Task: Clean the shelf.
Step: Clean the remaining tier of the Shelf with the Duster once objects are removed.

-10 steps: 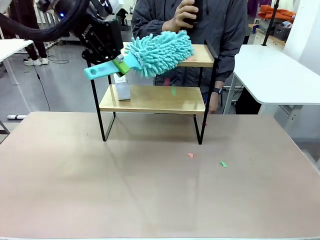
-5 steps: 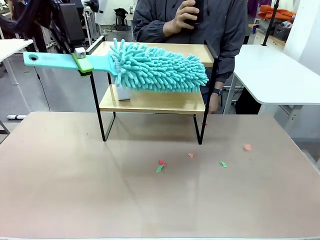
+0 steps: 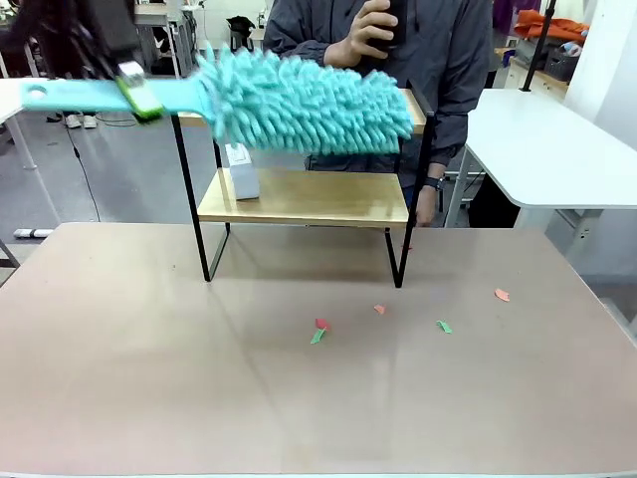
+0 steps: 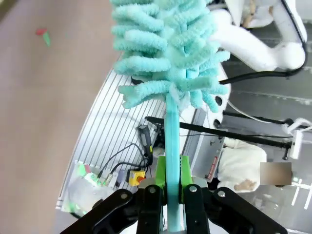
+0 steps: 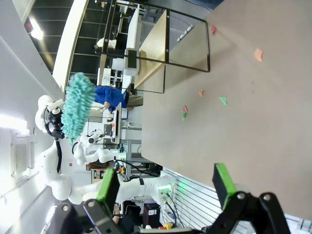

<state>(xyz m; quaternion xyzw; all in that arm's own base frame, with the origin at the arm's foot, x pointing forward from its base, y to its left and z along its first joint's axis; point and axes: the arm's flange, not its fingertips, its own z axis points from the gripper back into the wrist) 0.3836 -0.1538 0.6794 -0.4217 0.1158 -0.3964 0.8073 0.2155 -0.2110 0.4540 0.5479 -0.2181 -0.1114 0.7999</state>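
Duster (image 3: 309,100) head has come up since half a second ago: it was in front of the gap between the boards, now it's level with the top board, with the handle end higher and further left. Orange scrap at far right has shifted a touch right. Other scraps, shelf and container are unchanged.

- table (image 3: 149,378): one, brown top.
- person (image 3: 448,60): one, standing at the far side behind the shelf, dark grey jacket. Raised hand (image 3: 363,30) holds a dark object. Lowered hand (image 3: 426,204) is by the shelf's far right corner, watch on the wrist.
- shelf (image 3: 309,199): one, at the far middle of the table. Two wooden boards in a black frame.
- duster: one, teal and fluffy, lying roughly level across the front of the top board and covering most of it. Can't tell contact from the front view. In the right wrist view it reads as apart from the frame.
- left gripper (image 4: 172,175): up at the far left, green pads clamped on the duster's flat handle.
- right gripper (image 5: 165,183): fingers spread wide over the near table, nothing between them.
- container (image 3: 242,174): one, small and white, on the left end of the lower board.
- scraps (image 3: 379,310): five in the open near the shelf (red, two green, two orange-pink), plus one tiny red speck by the near right leg.
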